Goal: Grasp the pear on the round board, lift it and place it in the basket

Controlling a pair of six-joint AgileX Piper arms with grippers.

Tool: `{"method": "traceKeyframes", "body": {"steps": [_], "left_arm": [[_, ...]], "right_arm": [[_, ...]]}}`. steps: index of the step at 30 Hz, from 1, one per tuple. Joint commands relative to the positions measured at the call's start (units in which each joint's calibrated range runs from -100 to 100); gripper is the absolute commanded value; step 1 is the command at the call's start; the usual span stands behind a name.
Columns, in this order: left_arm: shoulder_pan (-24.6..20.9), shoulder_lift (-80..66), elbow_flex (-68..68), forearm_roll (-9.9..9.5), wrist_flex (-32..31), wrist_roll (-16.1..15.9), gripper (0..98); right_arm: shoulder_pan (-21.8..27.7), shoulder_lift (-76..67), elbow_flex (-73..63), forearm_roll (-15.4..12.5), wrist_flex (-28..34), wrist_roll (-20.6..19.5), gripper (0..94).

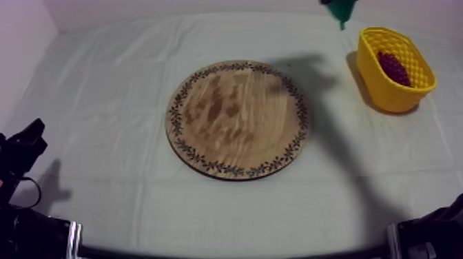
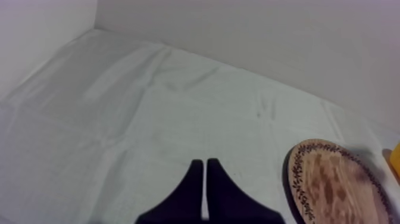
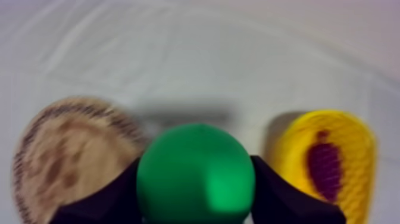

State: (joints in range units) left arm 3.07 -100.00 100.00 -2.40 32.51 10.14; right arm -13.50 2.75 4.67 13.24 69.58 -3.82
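Pear [image 3: 195, 173] clamped in right claw [image 3: 195, 184] between board [image 3: 65, 149] and basket [image 3: 357, 143]; left claw [image 2: 204, 170] closed empty.

Lab-style robot bench: cloth-draped table [image 1: 103, 172], bare white wall [image 2: 268, 36], black arm [image 1: 31, 233] at edge.

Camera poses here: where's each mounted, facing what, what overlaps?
Top view: above the cloth, slanting down on wooden board and yellow basket; left arm, right arm at lower edges.
Left wrist view: on left arm, low, facing across the cloth; left hand shut, empty.
Right wrist view: on right arm, looking down past right hand shut on the pear.
Shared: all show the board; top and right wrist views show grapes in the basket.
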Motion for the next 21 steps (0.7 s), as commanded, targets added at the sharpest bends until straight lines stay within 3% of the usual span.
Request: {"method": "traceKeyframes", "body": {"steps": [1,10,21], "left_arm": [[0.0,0.0,0.0,-0.02,0.0,0.0,0.1],[0.0,0.0,0.0,-0.02,0.0,0.0,0.1],[0.0,0.0,0.0,-0.02,0.0,0.0,0.1]], "right_arm": [[6.5,0.0,-0.8,0.4,-2.1,3.6,35.2],[15.0,2.1,1.1,2.6,-8.9,7.7,33.7],[18.2,9.6,5.6,3.8,-12.6,8.4,35.1]]}}
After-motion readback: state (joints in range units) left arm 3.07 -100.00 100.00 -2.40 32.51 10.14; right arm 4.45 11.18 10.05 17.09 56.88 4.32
